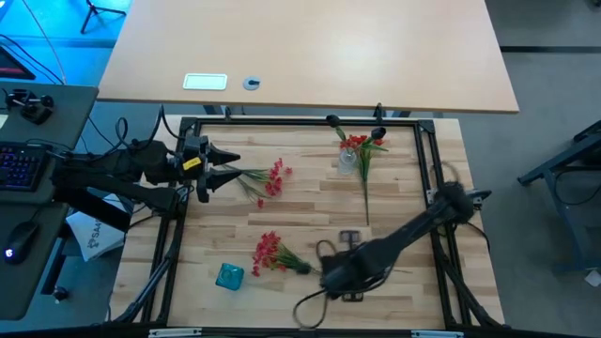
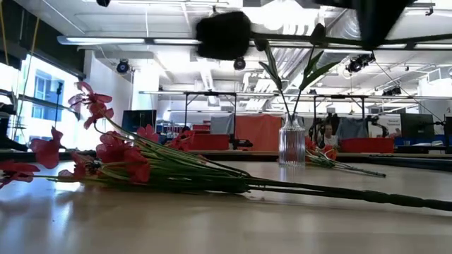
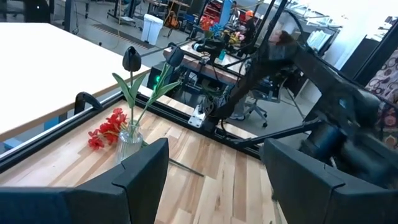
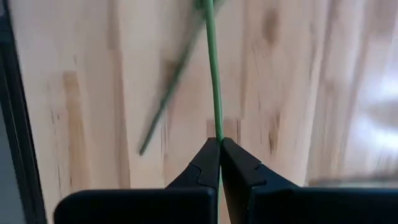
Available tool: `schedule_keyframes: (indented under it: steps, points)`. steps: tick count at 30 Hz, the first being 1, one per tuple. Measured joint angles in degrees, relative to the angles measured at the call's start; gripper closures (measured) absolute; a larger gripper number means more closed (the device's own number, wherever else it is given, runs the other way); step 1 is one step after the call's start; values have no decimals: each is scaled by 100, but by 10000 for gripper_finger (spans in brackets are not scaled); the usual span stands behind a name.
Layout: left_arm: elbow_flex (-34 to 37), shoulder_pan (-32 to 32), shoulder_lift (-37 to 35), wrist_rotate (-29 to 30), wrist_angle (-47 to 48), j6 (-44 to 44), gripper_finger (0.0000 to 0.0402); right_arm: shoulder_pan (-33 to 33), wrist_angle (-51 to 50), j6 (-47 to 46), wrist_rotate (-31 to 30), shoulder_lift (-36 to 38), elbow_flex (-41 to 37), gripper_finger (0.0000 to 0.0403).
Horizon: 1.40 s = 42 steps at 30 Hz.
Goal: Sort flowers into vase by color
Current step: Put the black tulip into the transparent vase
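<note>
As seen from above, a clear glass vase [image 1: 348, 160] stands near the far edge of the wooden table [image 1: 404, 202], with dark-budded stems and some red blossoms at it; whether the red ones are inside or beside it cannot be told. A red sprig [image 1: 266, 180] lies just in front of the left gripper [image 1: 228, 167], whose fingers are spread apart and hold nothing. A second red bunch [image 1: 270, 252] lies toward the near edge, beside a teal container [image 1: 229, 275]. The right gripper [image 1: 329, 274] is held up above that bunch's stem ends. A lone green stem [image 1: 365, 192] runs from the vase toward the near side.

At table height, the ribbed vase [image 2: 291, 147] is seen upright with two green-leaved stems rising out of it. The red bunch [image 2: 113, 161] lies flat across the foreground. A workshop room with benches is seen behind.

From the left wrist, the vase [image 3: 130, 140] is seen holding dark tulip-like buds [image 3: 130, 59], with red blossoms [image 3: 108, 129] at its base. The left fingers [image 3: 144, 171] are seen well apart. The right arm [image 3: 336, 106] is seen beyond.

From the right wrist, the right fingertips [image 4: 211, 163] are pressed together, clamped on a thin green stem [image 4: 212, 81] over the pale wood.
</note>
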State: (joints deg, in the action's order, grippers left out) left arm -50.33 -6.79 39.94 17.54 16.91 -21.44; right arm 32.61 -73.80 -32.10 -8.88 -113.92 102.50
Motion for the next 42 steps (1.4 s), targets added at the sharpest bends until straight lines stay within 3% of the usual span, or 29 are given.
schedule_keyframes:
  steps: [3, 5, 8, 11, 13, 16, 20, 25, 31, 42]
  points:
    - [0, 0, 0, -31, 2, 62, 151, -19, 717, -914, -61, 958, -1283, 403]
    - [0, 0, 0, -33, 2, 68, 151, -93, 1282, -1549, -433, 1628, -2076, 403]
    - [-1, 0, 0, -30, 2, 71, 151, -232, 2494, -2226, -1336, 2575, -3165, 403]
    - [0, 0, 4, 85, 2, 113, 151, -311, 4322, -2218, -2490, 3379, -4213, 403]
    - [0, 0, 7, 204, 2, 167, 151, -373, 5772, -1704, -3184, 3788, -4911, 403]
    - [0, 0, 13, 254, -16, 131, 151, -540, 8123, -325, -3716, 4173, -5892, 403]
    - [-1, 0, 135, 342, -218, 235, 151, -957, 10877, 1505, -3627, 4364, -6902, 403]
    - [-2, 0, 484, 1036, -688, 260, 151, -1621, 13104, 3025, -3208, 4401, -7472, 403]
    - [0, 2, 967, 1456, -1217, 295, 151, -2353, 13698, 4211, -2211, 4423, -7335, 403]
    - [-2, 25, 1700, 2563, -2347, 1481, 151, -3139, 13505, 4814, -2833, 4756, -7258, 403]
